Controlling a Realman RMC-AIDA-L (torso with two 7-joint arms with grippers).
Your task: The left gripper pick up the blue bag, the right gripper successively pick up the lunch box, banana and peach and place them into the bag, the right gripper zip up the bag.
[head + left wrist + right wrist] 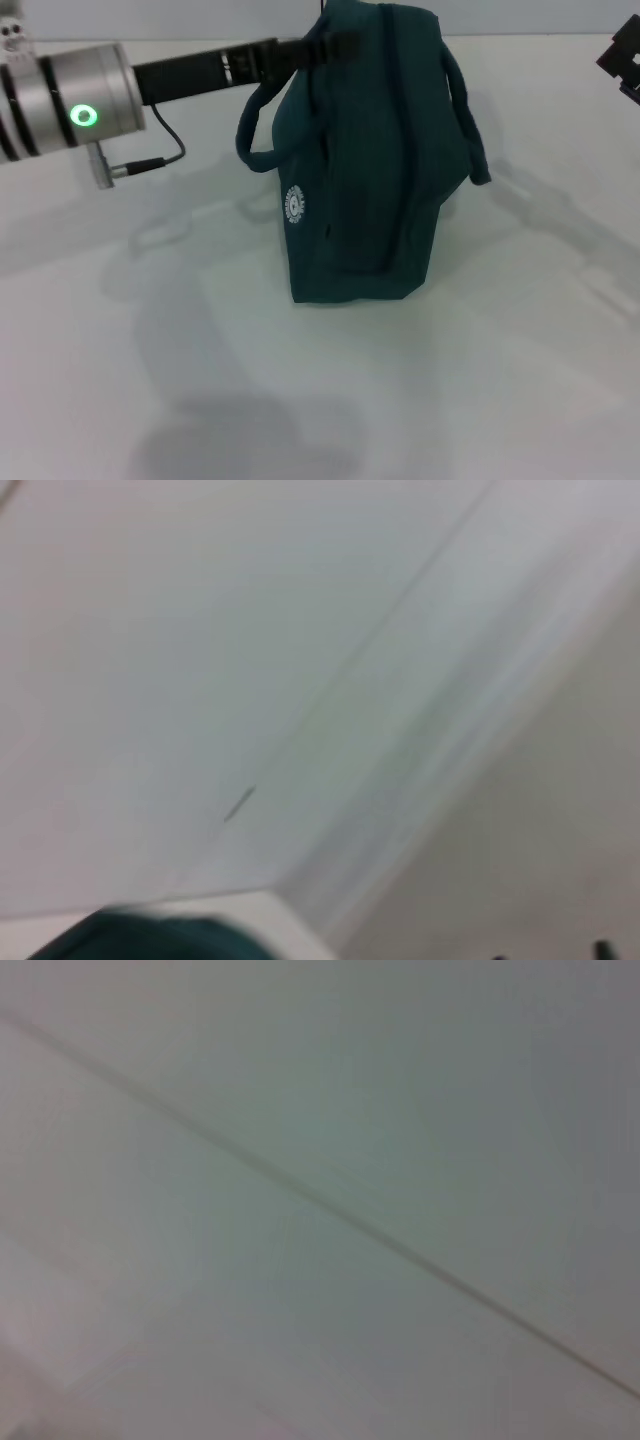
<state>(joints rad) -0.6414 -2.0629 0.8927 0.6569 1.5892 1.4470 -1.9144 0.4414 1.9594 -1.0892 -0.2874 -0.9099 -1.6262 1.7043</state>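
The blue bag (360, 160) stood near the middle of the white table (200, 380), upright and leaning a little, its long zipper line running down the face turned to the head camera. Its mouth appeared drawn together, so nothing of what lay inside could be seen. A small round white logo (294, 205) sat low on the side facing the robot's left. One loop handle (262, 130) hung out on that same side, and the other handle (468, 120) drooped over the opposite side. The base of the bag rested on the table, while its upper far corner stood up without being held. The left gripper (325, 48) reached in from the left at that upper corner, its dark jaws partly open and still opening, not clamped on the bag there. Behind it stretched the black forearm section and the silver wrist housing (75, 100) with a glowing green ring, a thin cable looping below it. In the left wrist view only a sliver of teal fabric (150, 938) showed at one edge, against the pale table and its border. The right gripper (622, 58) showed only as a dark piece at the far right edge of the head view, well apart from the bag; whether its jaws were apart or together could not be told. The right wrist view showed only a plain pale surface crossed by one thin dark line.
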